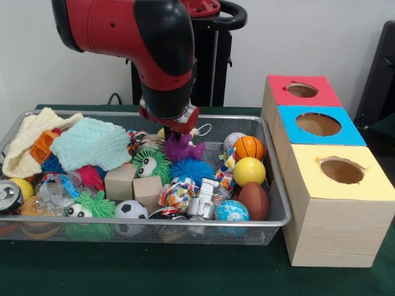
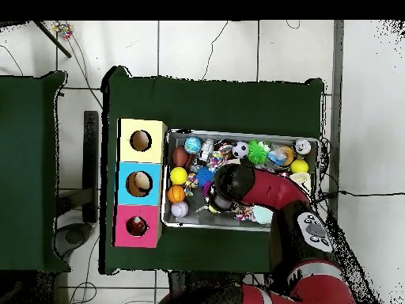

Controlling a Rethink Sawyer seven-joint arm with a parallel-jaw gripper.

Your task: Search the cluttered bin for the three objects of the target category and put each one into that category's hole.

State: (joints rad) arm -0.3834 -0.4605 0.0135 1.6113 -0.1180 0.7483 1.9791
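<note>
The wire mesh bin (image 1: 185, 223) is full of toys: balls, spiky toys, wooden blocks, cloths. My gripper (image 1: 179, 138) hangs from the red and black arm over the bin's back middle, right on a purple toy (image 1: 183, 149). The toy hides the gripper's tip, and I cannot tell whether it is held. The red-topped box with its round hole (image 1: 302, 90) stands farthest back in the row of boxes to the right of the bin. In the overhead view the arm (image 2: 261, 190) covers the bin's (image 2: 190, 225) middle, and the red box's hole (image 2: 137, 226) is at lower left.
A blue-topped box (image 1: 318, 124) and a yellow-topped box (image 1: 341, 171) stand in front of the red one. Near the gripper lie an orange basketball (image 1: 249, 147), a yellow ball (image 1: 249, 171), a blue spiky ball (image 1: 192, 168), a green eyed toy (image 1: 151, 163) and a pale green cloth (image 1: 89, 143).
</note>
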